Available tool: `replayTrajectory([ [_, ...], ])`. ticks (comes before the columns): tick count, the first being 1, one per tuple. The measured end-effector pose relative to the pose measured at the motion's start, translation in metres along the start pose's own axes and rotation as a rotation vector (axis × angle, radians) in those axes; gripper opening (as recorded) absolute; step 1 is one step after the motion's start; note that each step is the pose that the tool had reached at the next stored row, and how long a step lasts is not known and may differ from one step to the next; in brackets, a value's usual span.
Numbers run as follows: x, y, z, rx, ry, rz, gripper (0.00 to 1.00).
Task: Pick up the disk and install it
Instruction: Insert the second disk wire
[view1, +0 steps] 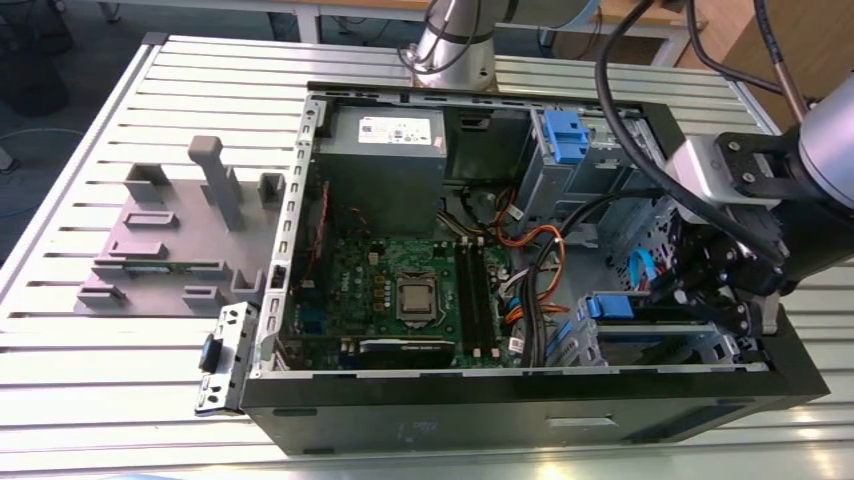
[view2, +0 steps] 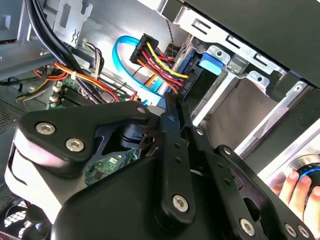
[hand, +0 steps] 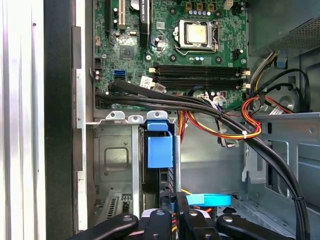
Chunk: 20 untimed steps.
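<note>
Disk (hand: 160, 150) (blue bracket showing) sits edge-on in the drive cage (hand: 116, 160) of the open computer case (view1: 534, 400), just ahead of the tool (hand: 172, 220); whether the tool is gripping it, I cannot tell.

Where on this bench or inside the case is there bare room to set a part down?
Bare slatted table lies below the grey stand, and along the case front. Inside, the motherboard, cables and the drive bay by the gripper are crowded.
</note>
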<state>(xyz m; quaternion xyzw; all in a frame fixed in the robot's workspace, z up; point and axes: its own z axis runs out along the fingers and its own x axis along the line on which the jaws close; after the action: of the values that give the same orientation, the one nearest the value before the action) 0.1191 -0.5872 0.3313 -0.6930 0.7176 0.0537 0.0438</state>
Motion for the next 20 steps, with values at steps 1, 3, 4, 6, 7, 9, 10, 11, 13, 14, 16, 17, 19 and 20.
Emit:
replayTrajectory([
  [1,0.0005,0.0000,0.0000,0.0001,0.0003,0.000,0.16],
  [3,0.0014,-0.0002,0.0009,0.0002,-0.0016,0.000,0.16],
  [4,0.0018,-0.0002,0.0008,0.0001,-0.0013,0.000,0.16],
  [6,0.0021,-0.0002,0.0005,0.0000,-0.0003,0.000,0.16],
  [7,0.0021,-0.0001,0.0005,0.0000,-0.0003,0.000,0.16],
  [9,0.0021,-0.0001,0.0005,0.0000,-0.0003,0.000,0.16],
  [10,0.0021,-0.0001,0.0005,0.0001,-0.0002,0.000,0.16],
  [11,0.0021,-0.0001,0.0006,0.0000,-0.0003,0.000,0.16],
  [13,0.0022,-0.0001,0.0006,0.0001,-0.0003,0.000,0.16],
  [14,0.0022,-0.0001,0.0007,0.0001,-0.0005,0.000,0.17],
  [16,0.0022,-0.0001,0.0008,0.0000,-0.0006,0.000,0.23],
  [17,0.0022,-0.0001,0.0008,0.0000,-0.0006,0.000,0.23],
  [19,0.0022,-0.0001,0.0007,0.0000,-0.0004,0.000,0.29],
  [20,0.0020,-0.0001,-0.0003,0.0000,0.0001,0.000,0.29],
])
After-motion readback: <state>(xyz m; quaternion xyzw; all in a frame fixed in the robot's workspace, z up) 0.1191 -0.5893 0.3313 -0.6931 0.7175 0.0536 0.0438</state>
